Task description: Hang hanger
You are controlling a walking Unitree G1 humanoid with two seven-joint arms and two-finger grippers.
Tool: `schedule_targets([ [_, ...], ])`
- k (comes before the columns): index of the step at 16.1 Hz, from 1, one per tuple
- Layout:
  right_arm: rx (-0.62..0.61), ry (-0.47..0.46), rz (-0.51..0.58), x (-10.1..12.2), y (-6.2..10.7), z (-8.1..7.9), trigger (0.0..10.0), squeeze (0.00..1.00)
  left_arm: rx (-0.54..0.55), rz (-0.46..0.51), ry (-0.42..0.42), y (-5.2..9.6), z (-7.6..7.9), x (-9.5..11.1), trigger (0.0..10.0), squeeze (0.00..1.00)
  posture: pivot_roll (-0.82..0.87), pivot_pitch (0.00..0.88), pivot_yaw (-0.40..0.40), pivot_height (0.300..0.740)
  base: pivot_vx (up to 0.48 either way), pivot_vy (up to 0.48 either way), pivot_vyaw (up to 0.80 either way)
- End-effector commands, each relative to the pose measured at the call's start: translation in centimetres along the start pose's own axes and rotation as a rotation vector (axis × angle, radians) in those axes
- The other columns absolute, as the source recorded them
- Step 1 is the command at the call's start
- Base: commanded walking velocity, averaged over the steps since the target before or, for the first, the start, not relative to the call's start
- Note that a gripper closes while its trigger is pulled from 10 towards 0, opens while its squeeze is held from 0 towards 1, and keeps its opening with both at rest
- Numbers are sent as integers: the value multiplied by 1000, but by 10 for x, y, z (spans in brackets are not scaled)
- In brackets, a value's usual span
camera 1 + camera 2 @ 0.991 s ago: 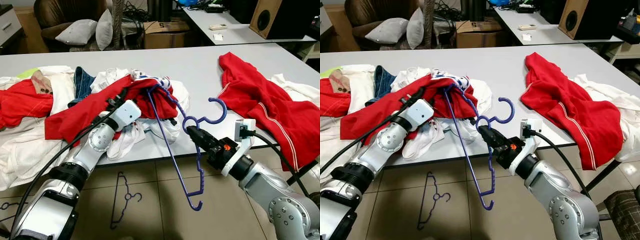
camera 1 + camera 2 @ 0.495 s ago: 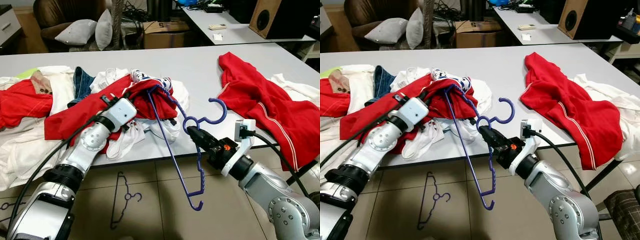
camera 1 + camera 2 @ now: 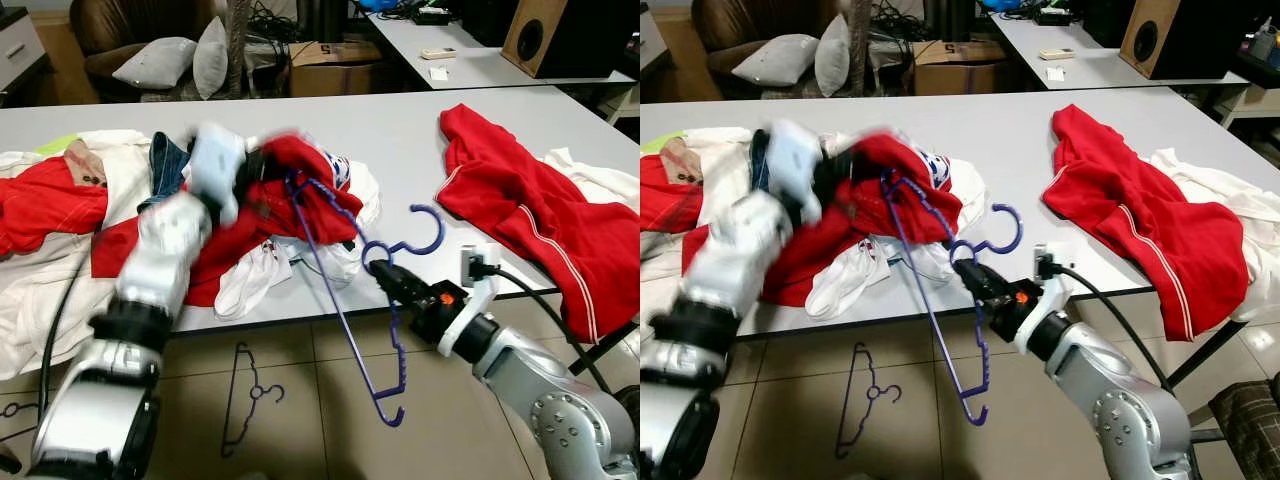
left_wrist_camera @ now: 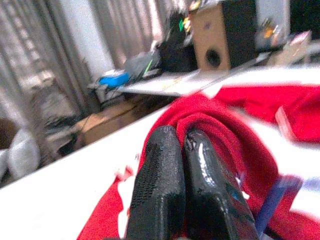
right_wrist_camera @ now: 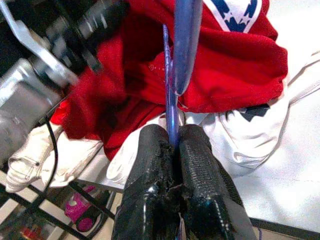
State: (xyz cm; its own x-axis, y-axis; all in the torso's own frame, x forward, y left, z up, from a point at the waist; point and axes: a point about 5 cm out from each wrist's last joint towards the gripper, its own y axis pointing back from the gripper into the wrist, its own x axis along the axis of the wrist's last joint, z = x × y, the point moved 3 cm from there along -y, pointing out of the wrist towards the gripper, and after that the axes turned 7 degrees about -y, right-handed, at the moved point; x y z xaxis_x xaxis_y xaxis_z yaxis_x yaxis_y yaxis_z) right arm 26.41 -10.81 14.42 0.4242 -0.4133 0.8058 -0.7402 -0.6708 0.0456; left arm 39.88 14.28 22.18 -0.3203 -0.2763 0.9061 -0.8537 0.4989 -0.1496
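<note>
Hanger [image 3: 345, 260]: right gripper [image 3: 385, 274] fingers clenched on its neck at the surface edge. Left gripper [image 4: 182, 165] fingers clamp red shirt [image 3: 300, 195]. Step: dressing hanger; next, thread its shoulder into the shirt.

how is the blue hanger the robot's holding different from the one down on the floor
The held hanger hangs tilted at the table edge, clamped in the right pincer, one end tucked into the red garment. The floor hanger lies flat, untouched, and looks thinner. Both are blue with hooks.
</note>
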Motion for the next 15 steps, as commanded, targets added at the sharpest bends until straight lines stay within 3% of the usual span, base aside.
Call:
schedule_targets([
  [1,-5,3,-16,0,-5,1,10000,0,-31,55,58,-7,0,22,0,0,-88,0,31,740,0,0,0],
  [3,-20,-9,-25,-3,-13,2,10000,0,-65,111,96,-12,-1,47,0,0,-85,0,31,740,0,0,0],
  [7,-124,-98,34,1,-16,16,10000,0,-98,129,97,-10,-1,61,0,0,-78,0,36,740,0,0,0],
  [10,-161,-198,38,-6,-17,23,10000,0,-75,195,119,-9,-10,84,0,0,-77,0,34,740,0,0,0],
  [13,-200,-322,126,5,-19,31,10000,0,-12,371,236,-4,-32,123,0,0,-78,0,33,740,0,0,0],
  [15,-183,-340,160,14,-21,31,10000,0,21,411,234,-1,-44,132,0,0,-72,0,26,740,0,0,0],
])
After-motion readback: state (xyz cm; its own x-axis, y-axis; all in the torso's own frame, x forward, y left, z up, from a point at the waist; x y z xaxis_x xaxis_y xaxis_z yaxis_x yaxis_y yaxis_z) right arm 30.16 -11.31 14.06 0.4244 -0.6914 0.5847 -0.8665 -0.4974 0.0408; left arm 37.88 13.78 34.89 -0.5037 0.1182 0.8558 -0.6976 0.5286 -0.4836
